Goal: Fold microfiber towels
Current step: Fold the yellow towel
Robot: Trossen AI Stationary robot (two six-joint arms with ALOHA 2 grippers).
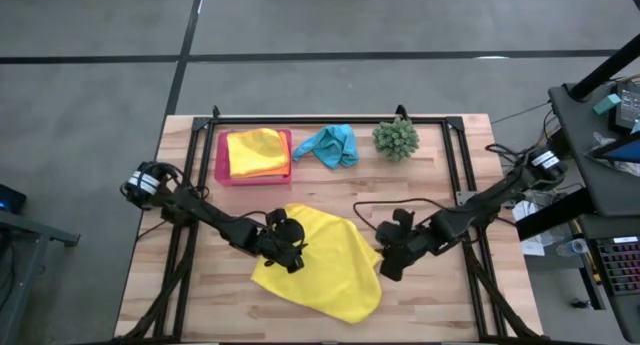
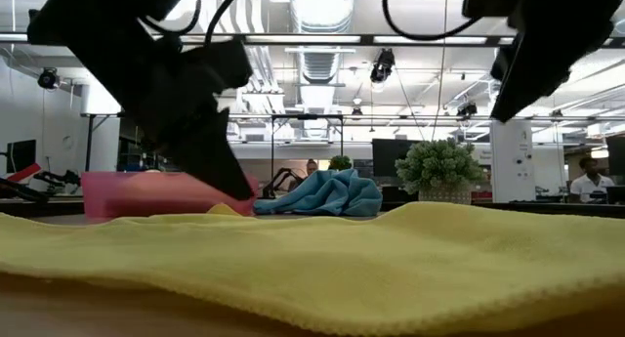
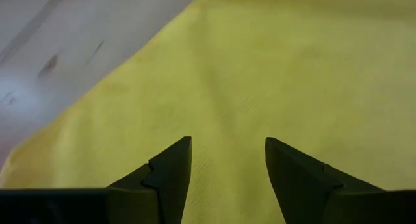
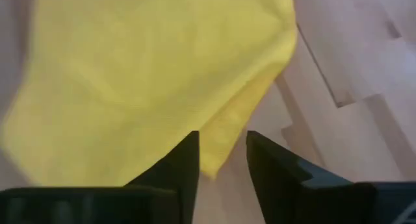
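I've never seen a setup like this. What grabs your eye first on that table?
The big yellow towel spread across the table's near middle stands out, with two dark arms meeting over it: the left tool on its left part, the right tool at its right edge, both open. Behind, a pink tray holds folded yellow and orange towels, beside a crumpled blue towel and a spiky green plant.

The spread towel [image 1: 325, 260] lies on the table [image 1: 430, 295], with the tray [image 1: 222, 160] behind it. A folded towel [image 1: 257, 151] lies in the tray. A bunched towel [image 1: 330, 145] sits right of the tray, between it and the plant ball [image 1: 396, 138].
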